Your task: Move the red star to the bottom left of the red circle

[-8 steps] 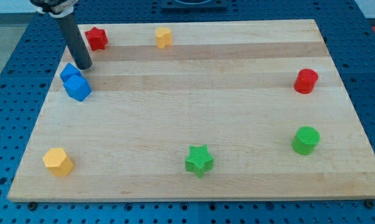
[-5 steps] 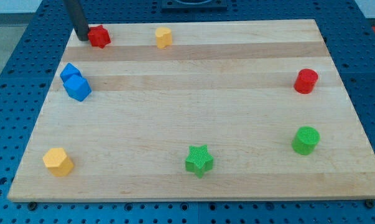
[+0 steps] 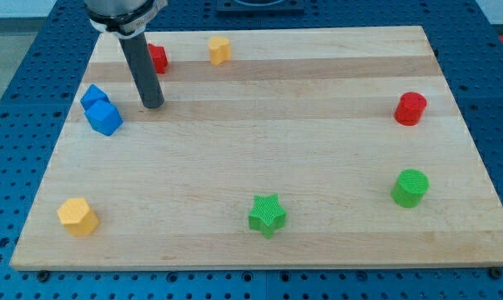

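Note:
The red star [image 3: 157,57] lies near the board's top left, partly hidden behind my rod. The red circle [image 3: 410,108] stands far off at the view's right edge of the board. My tip [image 3: 153,104] rests on the board below the red star and to the right of the two blue blocks [image 3: 101,110], touching neither.
A yellow block [image 3: 220,50] sits at the top, right of the red star. A yellow block [image 3: 77,216] lies at the bottom left, a green star [image 3: 267,214] at the bottom middle, a green circle [image 3: 410,187] at the bottom right. The wooden board [image 3: 259,150] has blue perforated table around it.
My tip went from beside the blue blocks up to the red star's left, then down and right. The red star has shifted slightly to the right.

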`<move>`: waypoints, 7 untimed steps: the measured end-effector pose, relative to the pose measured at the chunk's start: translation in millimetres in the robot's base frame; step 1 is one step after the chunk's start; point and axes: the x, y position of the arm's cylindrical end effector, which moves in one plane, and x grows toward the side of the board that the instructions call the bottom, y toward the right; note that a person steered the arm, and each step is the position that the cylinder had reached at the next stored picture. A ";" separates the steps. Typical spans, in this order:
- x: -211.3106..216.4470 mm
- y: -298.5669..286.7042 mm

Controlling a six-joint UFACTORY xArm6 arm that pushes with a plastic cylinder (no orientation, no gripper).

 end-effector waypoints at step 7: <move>-108.9 -35.2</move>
